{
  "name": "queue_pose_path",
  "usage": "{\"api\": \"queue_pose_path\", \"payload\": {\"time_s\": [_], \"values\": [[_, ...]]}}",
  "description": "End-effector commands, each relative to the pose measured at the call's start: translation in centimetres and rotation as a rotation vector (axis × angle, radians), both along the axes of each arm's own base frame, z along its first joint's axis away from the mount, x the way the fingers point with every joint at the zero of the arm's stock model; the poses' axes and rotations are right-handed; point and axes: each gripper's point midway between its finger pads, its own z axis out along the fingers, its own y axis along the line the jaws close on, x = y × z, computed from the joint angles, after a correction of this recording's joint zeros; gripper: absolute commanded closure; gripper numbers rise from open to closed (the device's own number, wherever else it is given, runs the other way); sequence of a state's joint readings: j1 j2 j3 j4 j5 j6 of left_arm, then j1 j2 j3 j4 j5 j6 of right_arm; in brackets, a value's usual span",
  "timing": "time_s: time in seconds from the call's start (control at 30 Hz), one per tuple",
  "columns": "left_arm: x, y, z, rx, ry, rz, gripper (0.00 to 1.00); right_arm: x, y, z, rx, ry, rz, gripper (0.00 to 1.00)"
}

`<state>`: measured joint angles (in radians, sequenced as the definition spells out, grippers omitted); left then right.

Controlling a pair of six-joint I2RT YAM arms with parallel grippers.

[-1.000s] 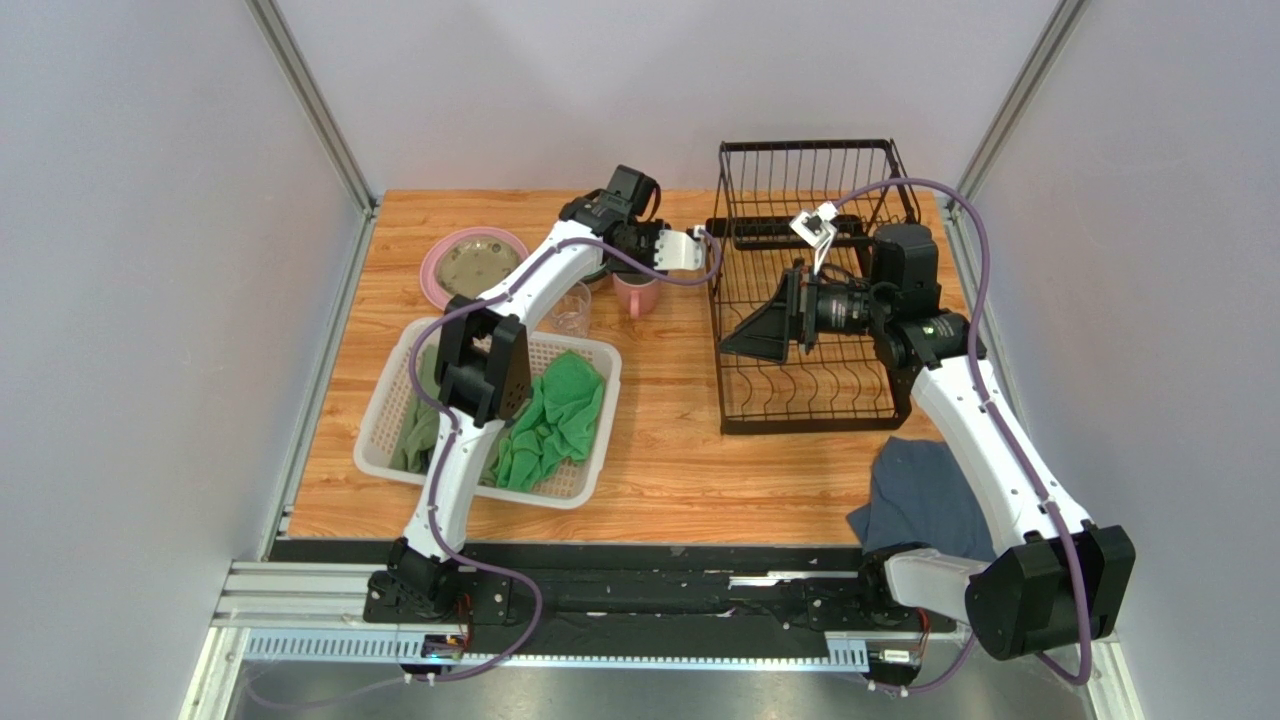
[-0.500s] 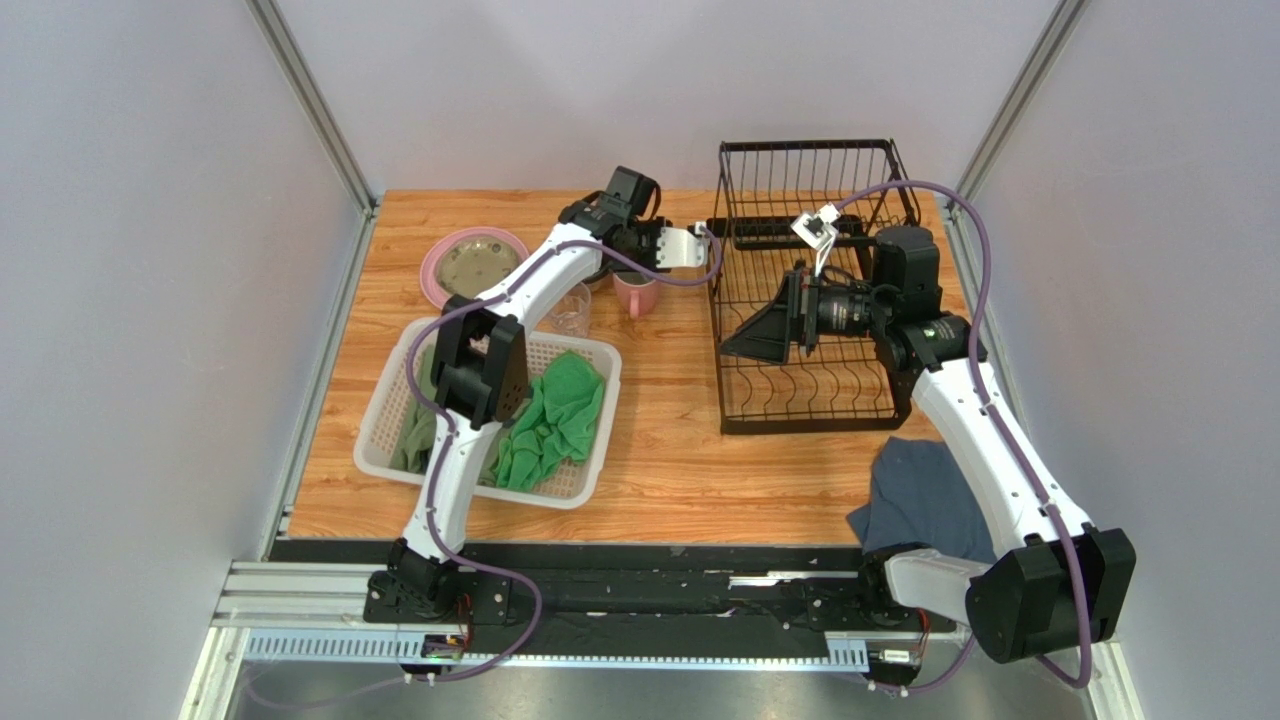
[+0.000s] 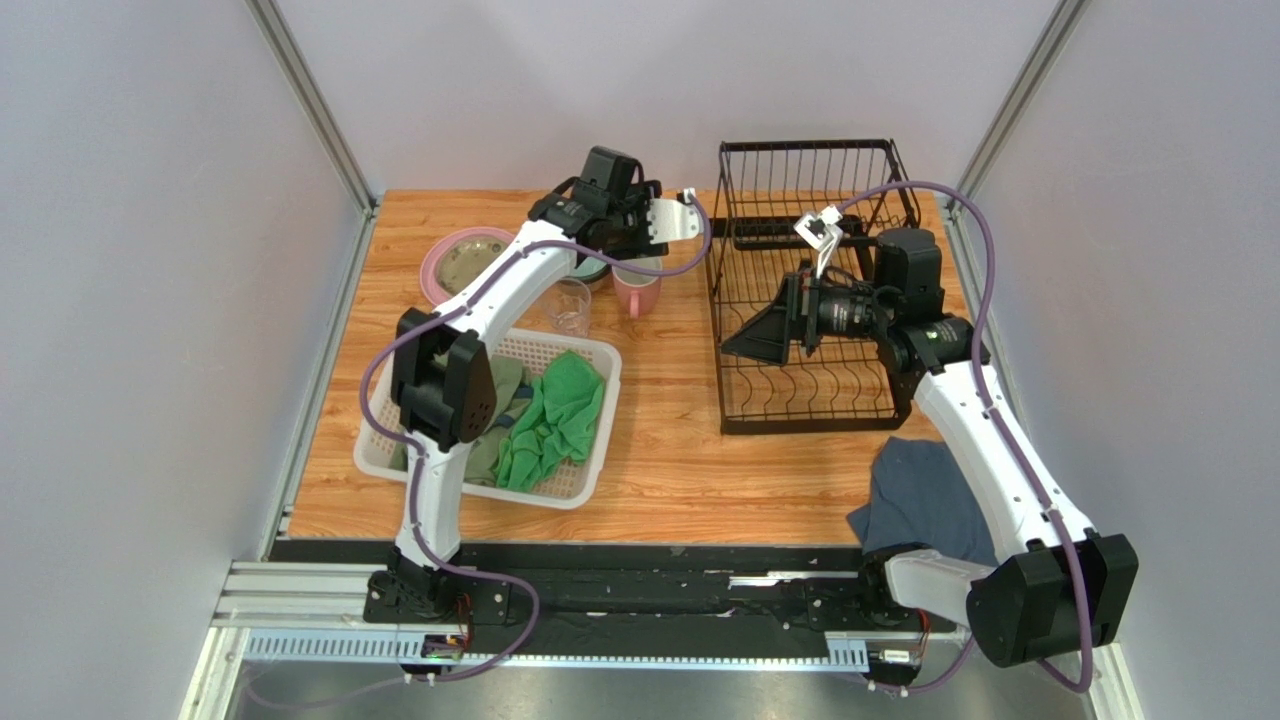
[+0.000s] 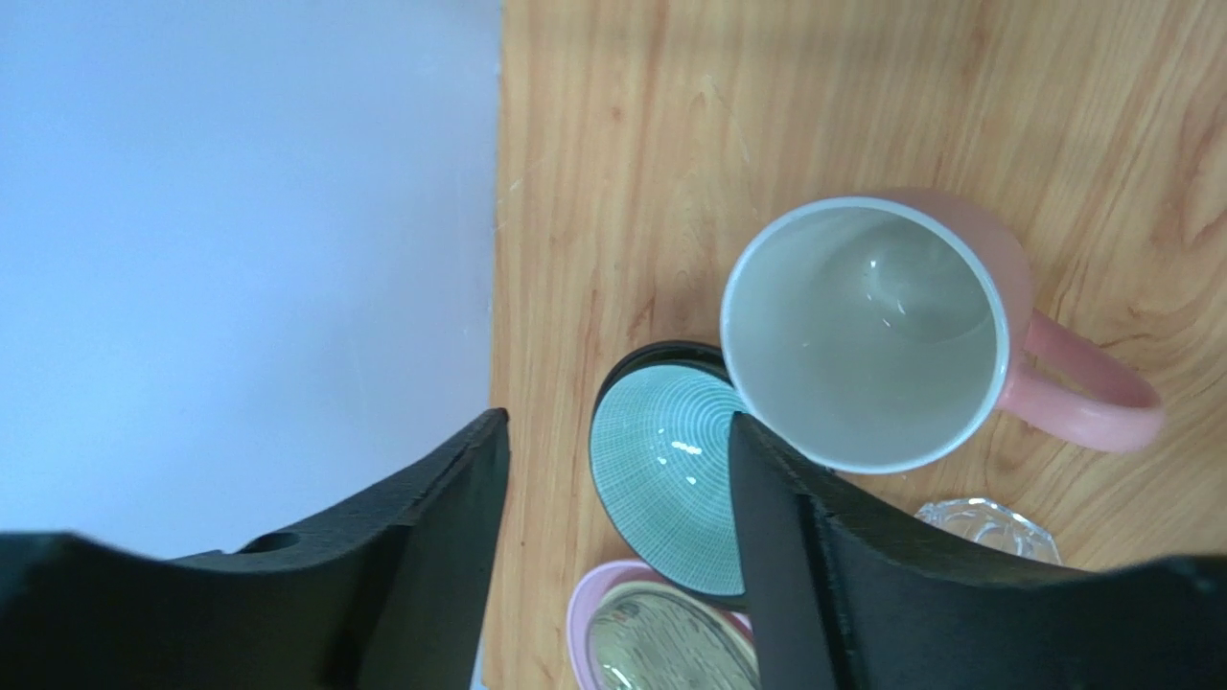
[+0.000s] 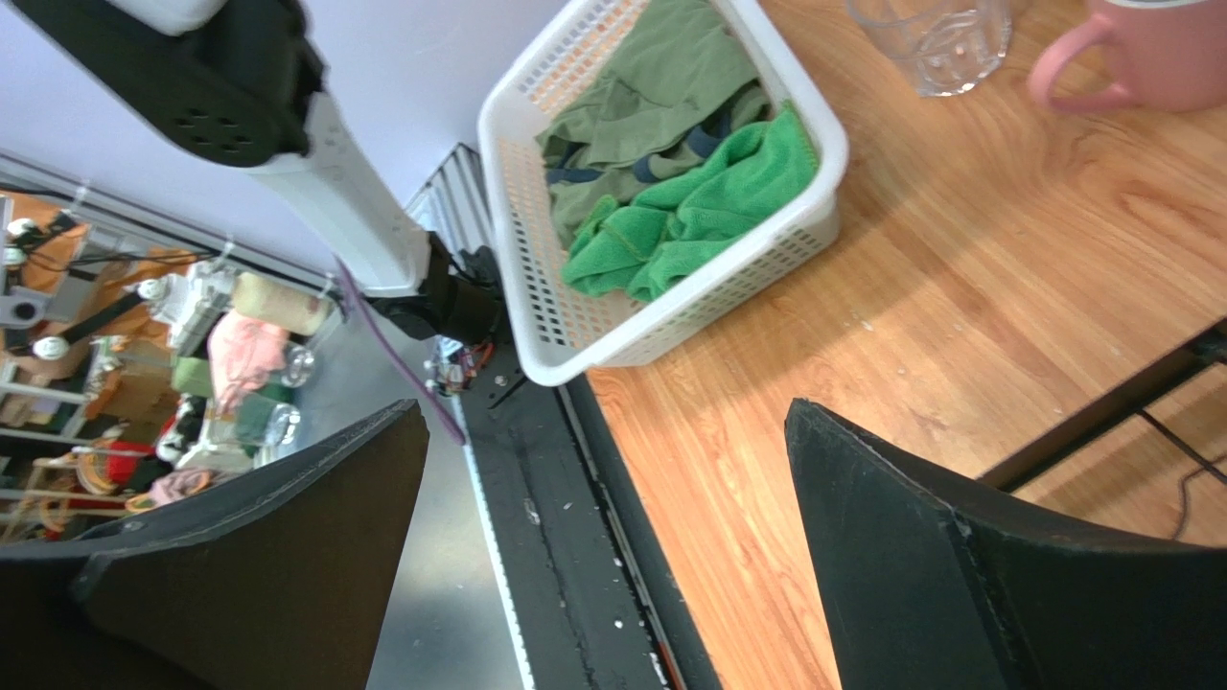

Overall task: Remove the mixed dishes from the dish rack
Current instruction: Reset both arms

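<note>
A: Top view?
B: Left gripper (image 3: 672, 225) hangs near the pink mug (image 3: 637, 291), jaws apart, nothing held. Mug stands on the table (image 3: 676, 435), left of the dish rack (image 3: 804, 393). Right gripper (image 3: 756, 333) is over the rack's lower tray, spread wide.
A: Left wrist?
B: Teal bowl (image 4: 655, 467) shows in the gap between the fingers (image 4: 432, 546), below them. Mug is just beside it, clear glass cup (image 4: 994, 525) near.
A: Right wrist?
B: Jaws wide, empty. White basket (image 5: 677, 309) with green cloths (image 5: 677, 216) lies beyond.
</note>
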<state>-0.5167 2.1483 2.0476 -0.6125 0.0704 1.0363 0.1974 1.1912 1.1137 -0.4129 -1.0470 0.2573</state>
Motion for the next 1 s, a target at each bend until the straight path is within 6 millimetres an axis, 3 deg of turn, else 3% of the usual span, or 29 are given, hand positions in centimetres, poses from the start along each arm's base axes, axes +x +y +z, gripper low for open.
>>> {"api": "queue_pose_path", "payload": {"time_s": [0.0, 0.03, 0.1, 0.23, 0.33, 0.47, 0.5, 0.53, 0.7, 0.8, 0.97], "values": [[-1.5, 0.2, 8.4, -0.222, -0.118, 0.073, 0.32, 1.3, -1.1, 1.0, -0.075, -0.116, -0.085, 0.01], [-1.9, 0.7, 10.6, -0.268, -0.153, 0.087, 0.31, 1.3, -1.4, 0.7, -0.098, -0.118, -0.097, 0.0], [-2.6, 1.2, 10.9, -0.335, -0.124, 0.142, 0.3, 2.0, -2.0, 0.3, -0.141, -0.14, -0.149, 0.01], [-4.1, 3.7, 13.7, -0.488, -0.132, 0.263, 0.25, 3.2, -3.6, 0.0, -0.224, -0.202, -0.251, 0.01], [-5.0, 5.9, 14.5, -0.594, -0.122, 0.362, 0.15, 4.1, -5.1, 0.4, -0.283, -0.265, -0.343, 0.0], [-6.0, 9.5, 15.3, -0.717, -0.121, 0.498, 0.13, 6.0, -7.9, 0.7, -0.375, -0.33, -0.519, 0.01], [-6.5, 10.7, 16.7, -0.753, -0.154, 0.514, 0.13, 6.5, -8.5, 1.2, -0.395, -0.374, -0.549, 0.0], [-6.7, 12.0, 15.8, -0.747, -0.155, 0.564, 0.13, 7.0, -9.5, 1.4, -0.421, -0.391, -0.608, 0.0], [-9.3, 16.2, 16.3, -0.801, -0.21, 0.638, 0.12, 8.5, -11.9, 4.7, -0.454, -0.526, -0.756, 0.0], [-10.9, 17.4, 16.6, -0.814, -0.241, 0.64, 0.1, 9.3, -13.3, 6.8, -0.457, -0.571, -0.856, 0.0], [-12.8, 19.2, 17.3, -0.86, -0.281, 0.677, 0.06, 10.1, -16.0, 8.5, -0.473, -0.592, -1.032, 0.0]]}}
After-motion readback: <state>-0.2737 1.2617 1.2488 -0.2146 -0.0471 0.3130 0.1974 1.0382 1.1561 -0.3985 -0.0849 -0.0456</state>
